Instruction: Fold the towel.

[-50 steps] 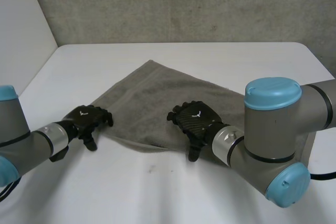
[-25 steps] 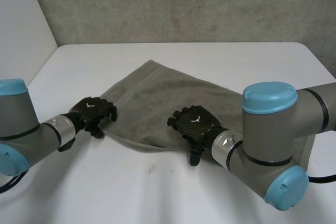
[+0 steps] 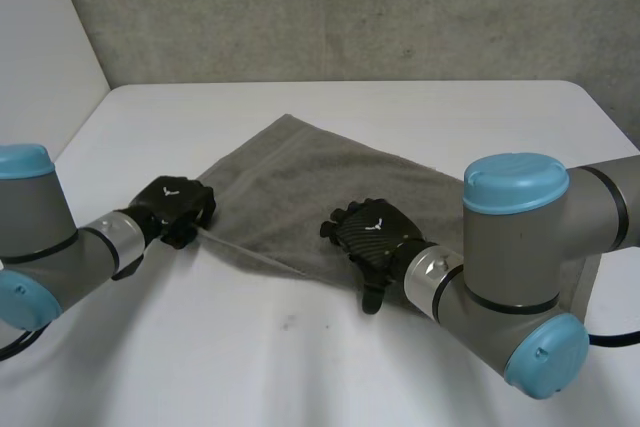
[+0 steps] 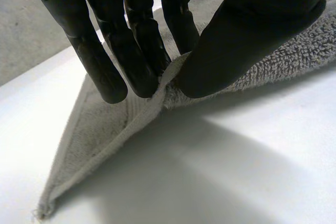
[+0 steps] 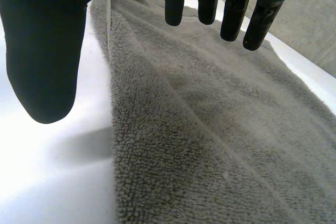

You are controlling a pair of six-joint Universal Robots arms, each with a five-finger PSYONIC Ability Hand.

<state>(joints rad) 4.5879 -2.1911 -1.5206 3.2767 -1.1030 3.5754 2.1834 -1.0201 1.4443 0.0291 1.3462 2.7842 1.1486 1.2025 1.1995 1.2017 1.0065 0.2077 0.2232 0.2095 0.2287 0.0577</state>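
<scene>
White table (image 3: 300,347) below a grey concrete wall (image 3: 350,7). The left hand (image 3: 175,209) pinches the towel (image 3: 320,182) between thumb and fingers on its near edge, close to the left corner, and holds that edge raised off the surface. Further right along the same edge, the right hand (image 3: 372,237) is held over the cloth with fingers straight, thumb out over bare table, gripping nothing. Beyond them the towel lies spread across the table's middle. The step looks like securing the near edge. Next, the right hand must pinch too, then both carry the edge far.

Grey terry towel (image 3: 330,192) spread slantwise on white table, near edge raised at one point.
</scene>
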